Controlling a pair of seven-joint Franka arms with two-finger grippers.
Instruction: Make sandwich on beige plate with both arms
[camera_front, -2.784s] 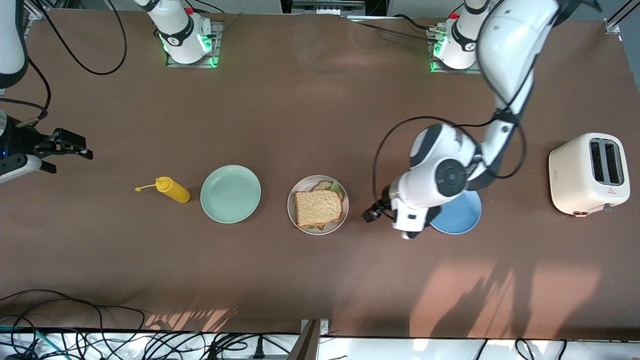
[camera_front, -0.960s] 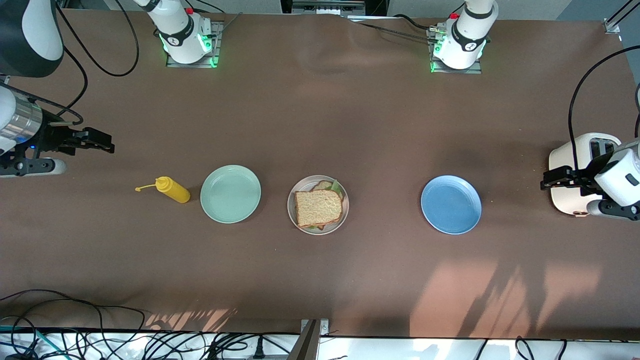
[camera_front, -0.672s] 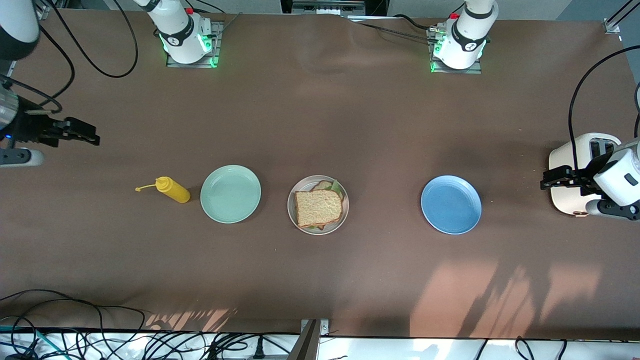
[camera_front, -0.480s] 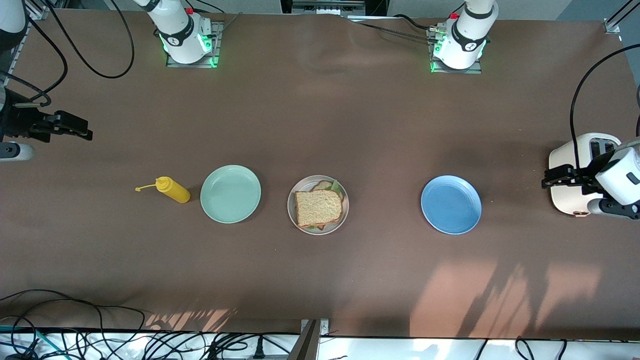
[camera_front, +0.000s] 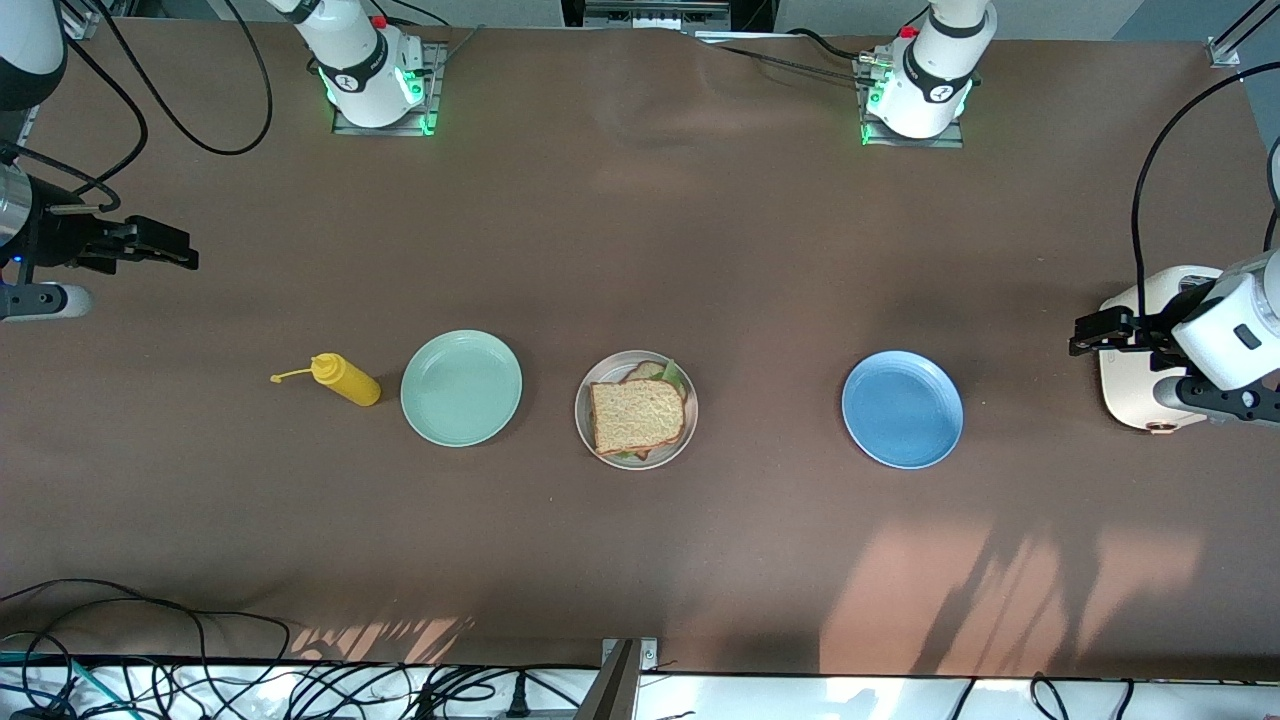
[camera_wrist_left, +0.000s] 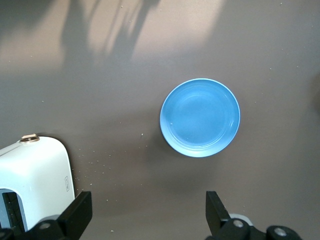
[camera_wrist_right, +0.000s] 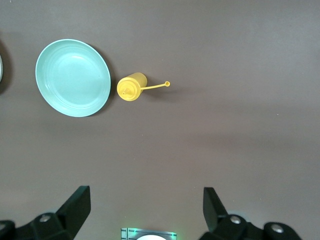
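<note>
sitting finished on the beige plate (camera_front: 681, 438) mid-tabletop, the sandwich (camera_front: 637, 415) faces little risk: left gripper (camera_front: 1092, 333) and right gripper (camera_front: 160, 246) wait at the tabletop's ends, fingers apart; only a stray sweep could disturb it.

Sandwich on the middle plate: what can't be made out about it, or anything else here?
- Sandwich filling, front view: the top slice covers all but a green lettuce edge.
- Toaster, front view: the left arm's tool hangs over it, hiding the slots.
- Beige plate: cut off in the right wrist view.

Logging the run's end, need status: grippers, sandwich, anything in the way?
Left gripper open, by the toaster. Right gripper open, at its table end. Sandwich stacked on beige plate. Nothing in the way.
</note>
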